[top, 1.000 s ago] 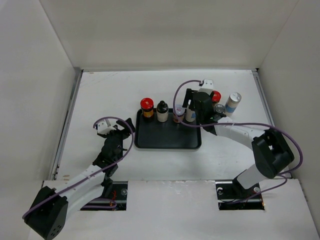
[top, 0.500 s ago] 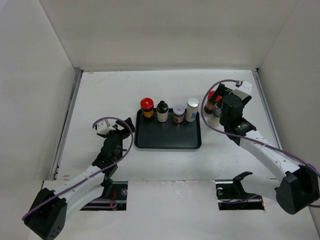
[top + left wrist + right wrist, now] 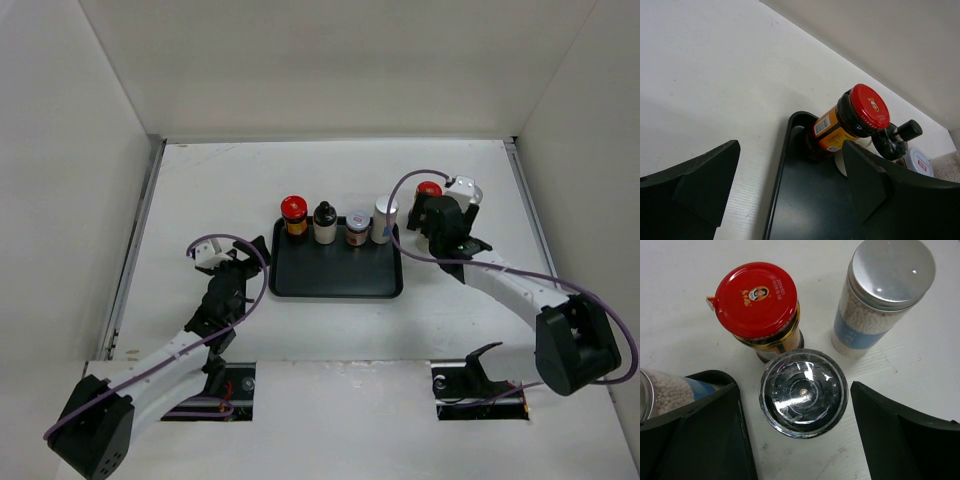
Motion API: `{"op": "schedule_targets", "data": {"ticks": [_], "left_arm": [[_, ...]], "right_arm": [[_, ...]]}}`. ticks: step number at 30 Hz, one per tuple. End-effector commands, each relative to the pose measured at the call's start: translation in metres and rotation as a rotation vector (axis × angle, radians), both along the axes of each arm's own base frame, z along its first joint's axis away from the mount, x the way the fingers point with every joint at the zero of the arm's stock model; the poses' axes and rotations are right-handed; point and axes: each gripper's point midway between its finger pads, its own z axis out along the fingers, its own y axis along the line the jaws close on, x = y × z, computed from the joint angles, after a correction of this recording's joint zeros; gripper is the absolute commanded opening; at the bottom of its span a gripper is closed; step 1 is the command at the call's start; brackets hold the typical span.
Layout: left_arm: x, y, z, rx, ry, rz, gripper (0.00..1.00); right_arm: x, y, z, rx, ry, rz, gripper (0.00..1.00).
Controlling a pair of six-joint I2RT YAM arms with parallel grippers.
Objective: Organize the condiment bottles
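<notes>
The right hand (image 3: pixel 794 400) hangs open around the clear-lidded jar (image 3: pixel 803 390). It's probably glass, rigid and slippery, so grip its body below the lid.

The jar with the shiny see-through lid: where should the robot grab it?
Grip the clear-lidded jar around its round sides just under the lid, coming straight down. It stands upright, the red-capped jar crowds one side, and the two sides that the open right gripper straddles are free.
</notes>
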Motion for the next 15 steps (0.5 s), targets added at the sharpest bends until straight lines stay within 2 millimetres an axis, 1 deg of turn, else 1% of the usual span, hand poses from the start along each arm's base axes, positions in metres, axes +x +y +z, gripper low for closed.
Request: {"op": "schedule_targets", "data": {"ticks": [1,3,4,5,7,9,10,11,13,15], "left_arm": [[-0.001,-0.003,0.011,-0.041,-0.047,-0.013,0.83],[0.000,-0.002,0.009,-0.038,-0.039,-0.010,0.83],[-0.001,-0.003,0.008,-0.037,-0.038,-0.016,0.83],[-0.001,-0.004,0.008,-0.037,-0.038,-0.019,0.83],[0.000,-0.004,0.008,-0.037,-0.038,-0.016,0.83],[0.001,-0.003,0.006,-0.033,-0.031,-0.011,0.83],[0.000,-0.002,0.005,-0.031,-0.029,-0.010,0.83],[0.000,-0.002,0.006,-0.034,-0.032,-0.008,0.83],[0.000,0.000,0.007,-0.037,-0.038,-0.002,0.83],[0.000,0.001,0.007,-0.037,-0.039,0.002,0.83]], "right_arm": [[0.013,0.008,0.008,0.052,-0.041,0.016,0.98],[0.016,0.004,0.005,0.049,-0.039,0.000,0.93],[0.018,0.001,0.004,0.044,-0.041,-0.015,0.88],[0.020,-0.001,0.004,0.041,-0.051,-0.029,0.81],[0.022,-0.005,0.001,0.031,-0.058,-0.050,0.72],[0.021,-0.008,-0.001,0.022,-0.067,-0.070,0.58],[0.018,-0.012,0.002,0.015,-0.080,-0.092,0.55],[0.014,-0.013,0.008,0.010,-0.102,-0.104,0.54],[0.001,-0.007,0.022,-0.005,-0.139,-0.098,0.53],[-0.015,0.002,0.042,-0.019,-0.177,-0.069,0.53]]}}
